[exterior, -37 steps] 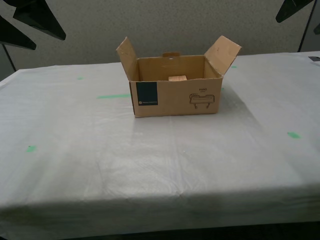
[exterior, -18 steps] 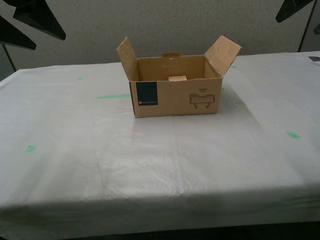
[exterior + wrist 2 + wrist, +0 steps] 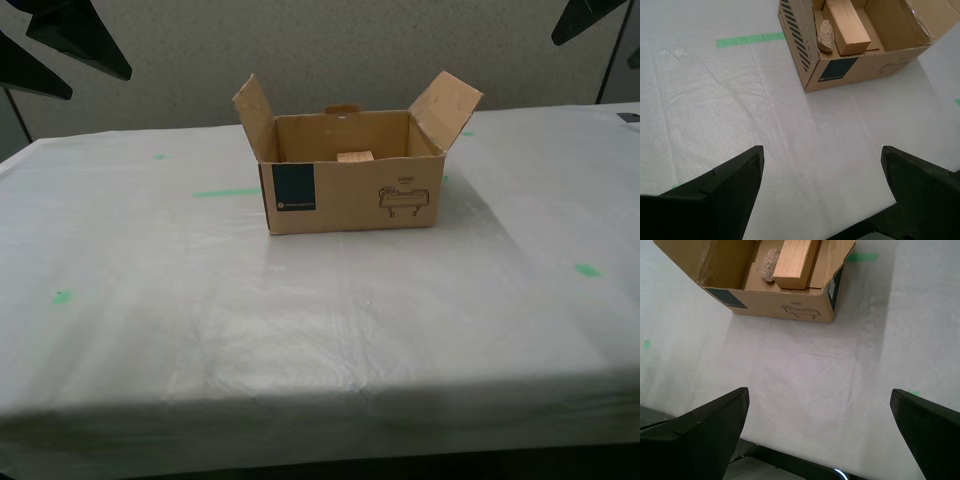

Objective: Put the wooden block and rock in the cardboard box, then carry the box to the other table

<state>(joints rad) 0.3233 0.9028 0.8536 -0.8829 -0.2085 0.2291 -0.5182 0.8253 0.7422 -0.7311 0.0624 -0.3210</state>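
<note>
The cardboard box (image 3: 350,197) stands open on the table (image 3: 300,320) with the white cloth, its side flaps raised. Inside lie the wooden block (image 3: 847,25) and, beside it, the rock (image 3: 826,36). The first wrist view shows the same block (image 3: 794,262) and rock (image 3: 769,265) in the box (image 3: 785,307). In the exterior view only the block's top (image 3: 355,156) peeks over the front wall. My second gripper (image 3: 820,155) and my first gripper (image 3: 819,392) both hang open above bare cloth, well back from the box, holding nothing.
Green tape marks (image 3: 227,192) (image 3: 588,270) (image 3: 62,296) dot the cloth. The table's front edge (image 3: 320,405) runs across the exterior view's lower part. Dark arm parts (image 3: 70,40) (image 3: 590,18) show in that view's upper corners. A grey wall stands behind.
</note>
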